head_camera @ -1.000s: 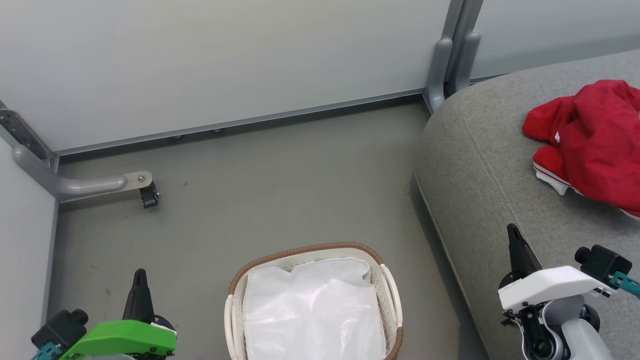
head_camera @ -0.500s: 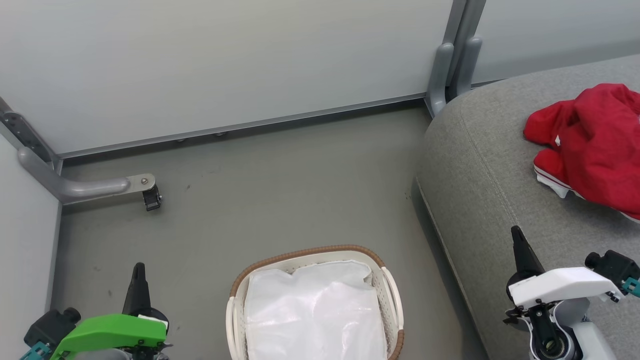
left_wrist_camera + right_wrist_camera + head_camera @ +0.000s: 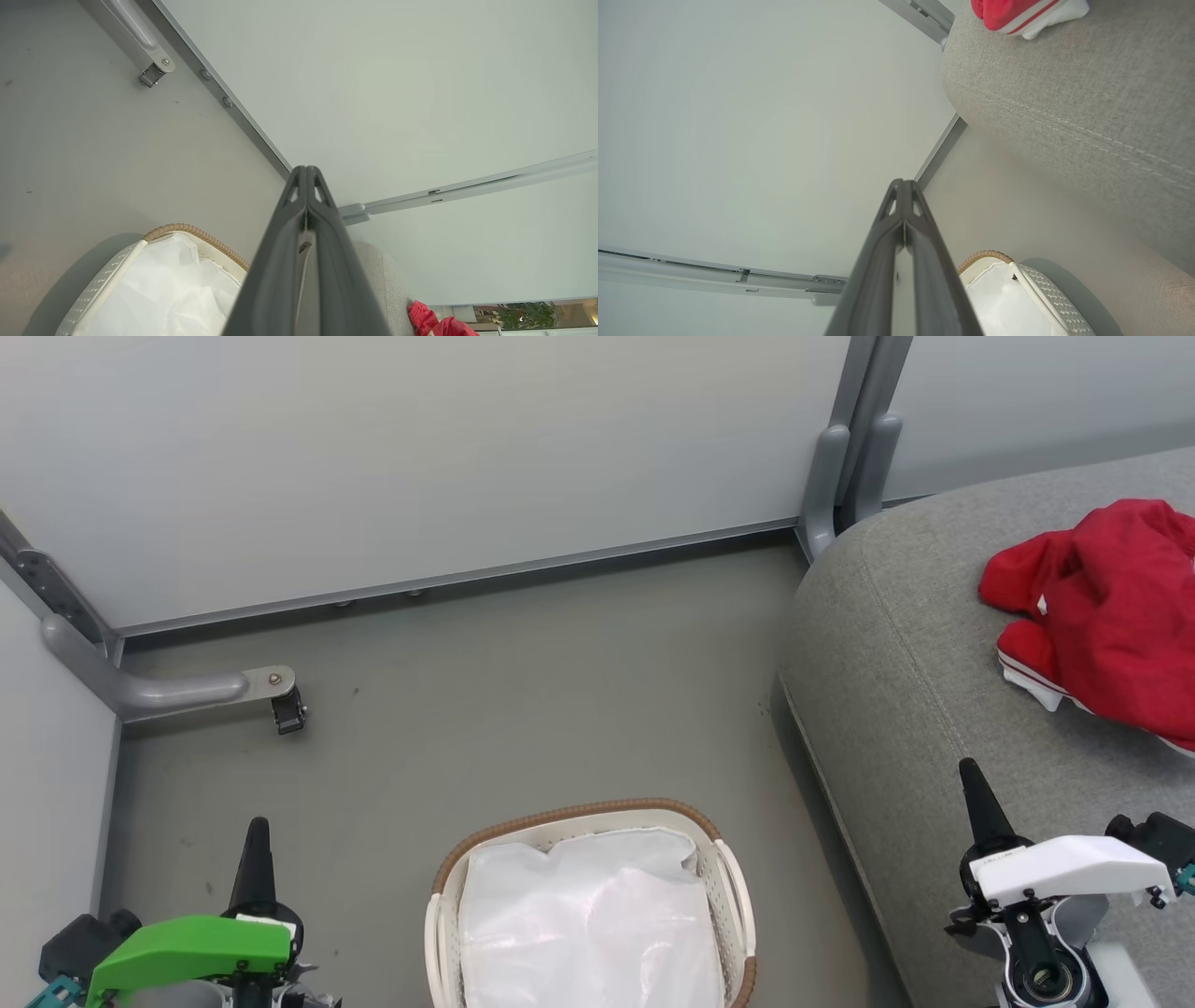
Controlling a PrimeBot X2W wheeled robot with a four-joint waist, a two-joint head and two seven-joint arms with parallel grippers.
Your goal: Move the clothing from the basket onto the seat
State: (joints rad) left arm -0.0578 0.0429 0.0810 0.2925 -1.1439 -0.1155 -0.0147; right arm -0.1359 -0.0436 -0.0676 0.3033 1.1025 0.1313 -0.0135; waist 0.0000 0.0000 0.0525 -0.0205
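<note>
Because the clothing (image 3: 1111,616) lies in a crumpled heap on the seat (image 3: 934,691), to the right of the basket (image 3: 579,810) and well apart from it, I judge the task as good as done. The red garment rests on the grey cushion. Its white, striped trim is turned toward the basket side, and nothing hangs over the rounded edge that faces the basket. Its far right part runs off the head view, so I cannot vouch for that end.

The basket stands on the floor (image 3: 513,691) just beside the seat's edge. It holds its white liner (image 3: 588,924), rumpled, and no red shows among the folds. The bottom of the head view cuts off the basket's near end, so that corner goes unchecked.

The left gripper (image 3: 256,829) hangs to the left of the basket, above the floor, with its two dark fingers pressed together on nothing. The right gripper (image 3: 971,773) hangs to the right of the basket, over the seat's near edge. Its fingers are likewise together and empty, and it sits short of the clothing without touching it.

As I read it, no carrying is left. At most the hidden end of the basket needs a look, and the garment could be nudged further from the seat's edge if a neater lie is wanted.
</note>
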